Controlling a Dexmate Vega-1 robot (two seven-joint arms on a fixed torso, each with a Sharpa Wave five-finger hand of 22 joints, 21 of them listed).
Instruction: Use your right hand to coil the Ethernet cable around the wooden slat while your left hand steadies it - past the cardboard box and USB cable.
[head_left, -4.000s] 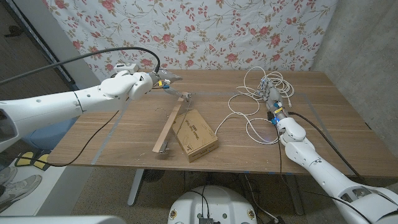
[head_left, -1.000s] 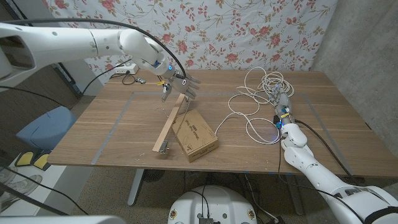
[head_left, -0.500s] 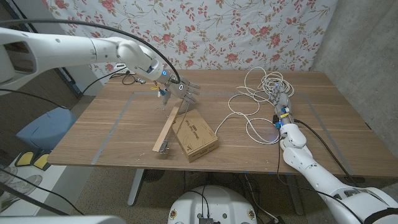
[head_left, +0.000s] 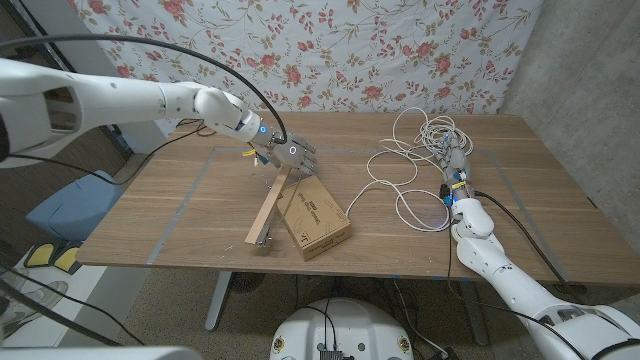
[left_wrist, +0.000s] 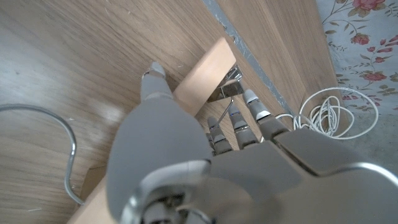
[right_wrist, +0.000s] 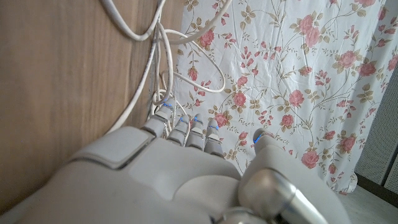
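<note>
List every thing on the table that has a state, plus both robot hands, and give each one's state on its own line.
wooden slat: lying on the table, far end under the left hand, alongside the box.
cardboard box: closed, lying flat.
Ethernet cable: loose tangle on the table, not on the slat.
left hand: fingers spread over the slat's far end.
right hand: at the cable tangle; grasp unclear.
</note>
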